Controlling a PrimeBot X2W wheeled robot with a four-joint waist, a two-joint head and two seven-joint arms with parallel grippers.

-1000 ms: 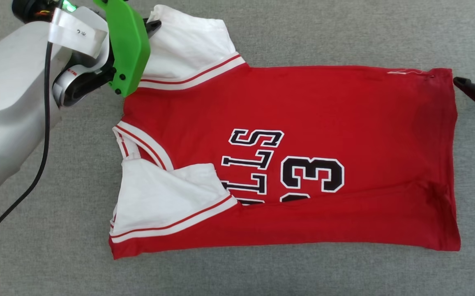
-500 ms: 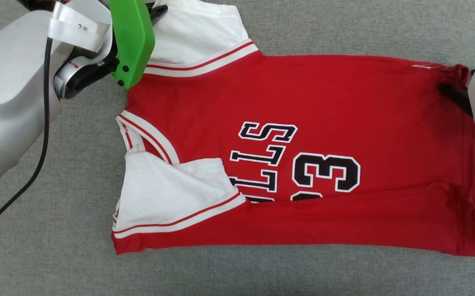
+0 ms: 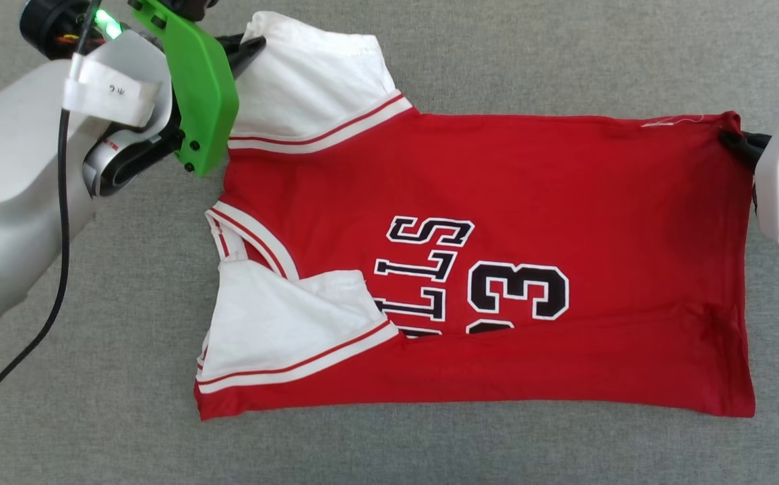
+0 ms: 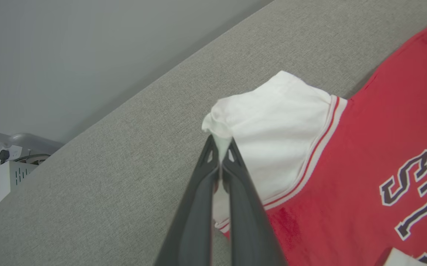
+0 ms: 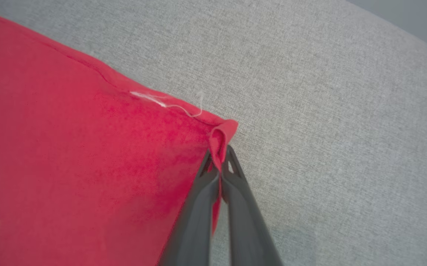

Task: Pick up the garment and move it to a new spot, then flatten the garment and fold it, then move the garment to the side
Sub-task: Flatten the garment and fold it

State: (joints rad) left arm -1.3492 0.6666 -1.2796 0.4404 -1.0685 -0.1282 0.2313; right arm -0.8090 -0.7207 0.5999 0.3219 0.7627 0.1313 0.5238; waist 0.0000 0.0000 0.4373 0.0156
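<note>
Clamping garment (image 3: 497,175), left tool (image 4: 221,143) on sleeve (image 4: 272,125), right tool (image 5: 219,155) on hem (image 5: 224,133)

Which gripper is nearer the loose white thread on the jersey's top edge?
Right. The right gripper pinches a hem corner of the garment just beside the thread; the left gripper is shut on the white sleeve at the opposite end.

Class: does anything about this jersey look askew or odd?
On the garment, the near white sleeve lies rumpled over the red front beside the lettering; a loose white thread trails by the hem corner.
</note>
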